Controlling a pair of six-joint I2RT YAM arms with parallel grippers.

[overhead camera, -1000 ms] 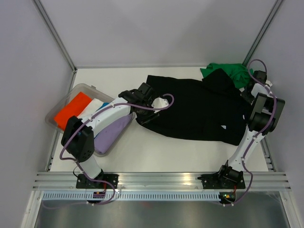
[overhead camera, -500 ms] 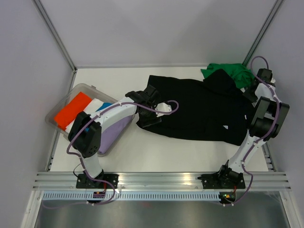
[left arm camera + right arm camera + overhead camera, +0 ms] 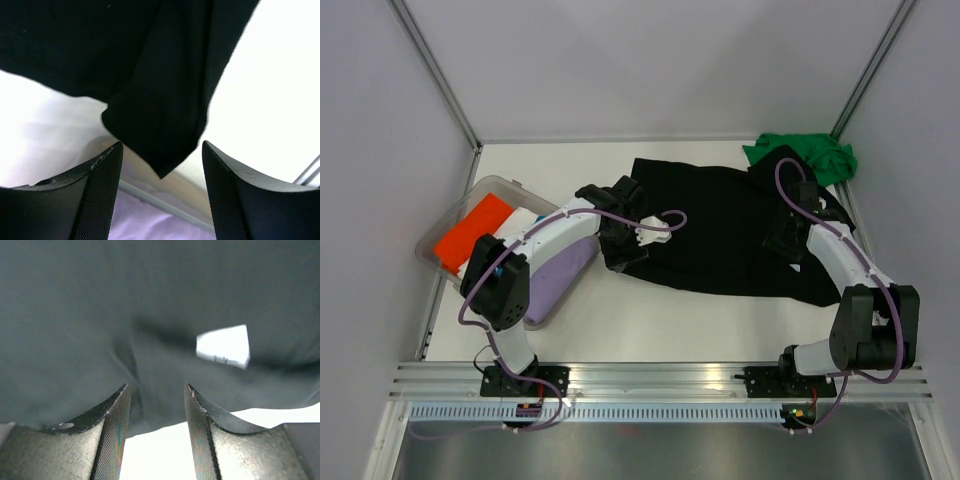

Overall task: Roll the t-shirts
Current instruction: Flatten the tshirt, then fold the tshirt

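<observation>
Plastic bin (image 3: 440, 238) sitting far left. Left end effector (image 3: 161, 150) hovering over left sleeve of black t-shirt (image 3: 720, 230), jaws just widened, gripping nothing. Shirt lying spread mid-surface (image 3: 650, 320), unrolled. Right end effector (image 3: 156, 390) just swung in from crumpled green t-shirt (image 3: 805, 155) at far-right corner, jaws now parted above black cloth. Likely both re-gripping before rolling.

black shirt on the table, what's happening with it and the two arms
Two robot arms are set to roll t-shirts. The black t-shirt lies spread flat on the table, not yet rolled. The left arm is over its left edge and the right arm over its right part, both with jaws open and gripping nothing. The green t-shirt sits crumpled at the far right corner.
</observation>
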